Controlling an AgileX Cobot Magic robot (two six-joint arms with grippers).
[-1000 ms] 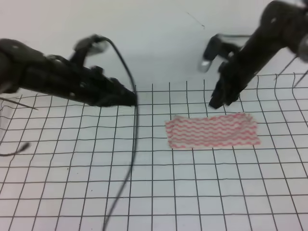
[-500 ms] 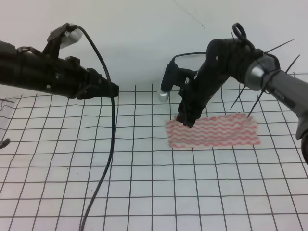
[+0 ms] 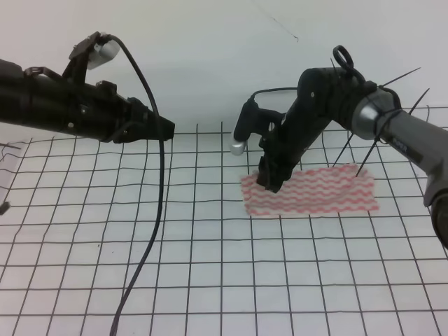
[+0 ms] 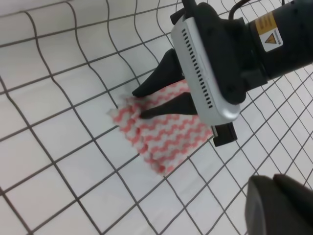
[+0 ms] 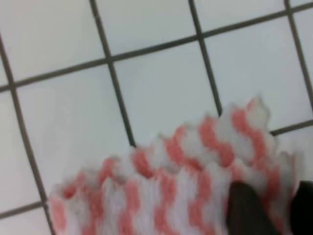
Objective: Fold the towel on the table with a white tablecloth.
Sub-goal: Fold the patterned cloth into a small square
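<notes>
Exterior high: thin pink-and-white wavy-striped towel (image 3: 308,190) flat on white grid-printed bench (image 3: 210,280), right of centre; right gripper (image 3: 269,183) down at its left end; left gripper (image 3: 164,129) hovering well apart, opening impossible to tell.

Left wrist: right fingers parted, tips on towel (image 4: 161,133) edge.

Right wrist: dark fingertips (image 5: 247,208) over the striped corner.

Grasp step, seemingly; next: pinch, lift, carry across.

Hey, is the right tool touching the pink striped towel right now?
Touching. In the left wrist view the right tool has both fingertips resting on the towel at its end, open, with no gap showing.
</notes>
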